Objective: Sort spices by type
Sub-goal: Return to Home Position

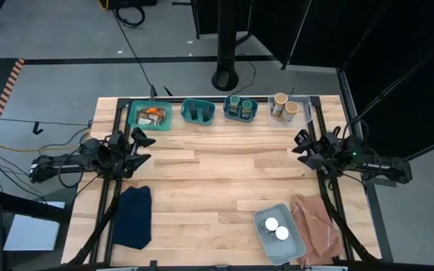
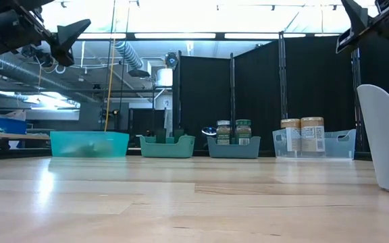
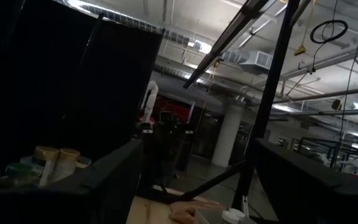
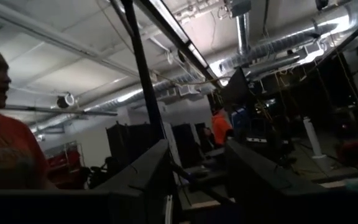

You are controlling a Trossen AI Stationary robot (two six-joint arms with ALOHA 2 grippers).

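The spices sit in bins along the far edge. Brown and orange packets lie in a teal bin (image 1: pixel 149 115). Black jars stand in a second teal bin (image 1: pixel 198 111), green-lidded jars (image 2: pixel 234 130) in a blue bin (image 1: pixel 241 108), and tan-topped jars (image 2: pixel 301 135) in a clear bin (image 1: pixel 285 108). Two white-lidded jars (image 1: pixel 277 228) stand in a pale bin (image 1: pixel 296 241) at the near right. My left gripper (image 1: pixel 148 147) hangs open above the table's left side. My right gripper (image 1: pixel 296 147) hangs open above the right side. Both are raised, tilted upward and hold nothing.
A dark blue cloth (image 1: pixel 132 216) lies at the near left and a crumpled brown sheet (image 1: pixel 319 226) at the near right, beside the pale bin. Bare wood runs across the table's middle. People show in the room beyond, in the right wrist view.
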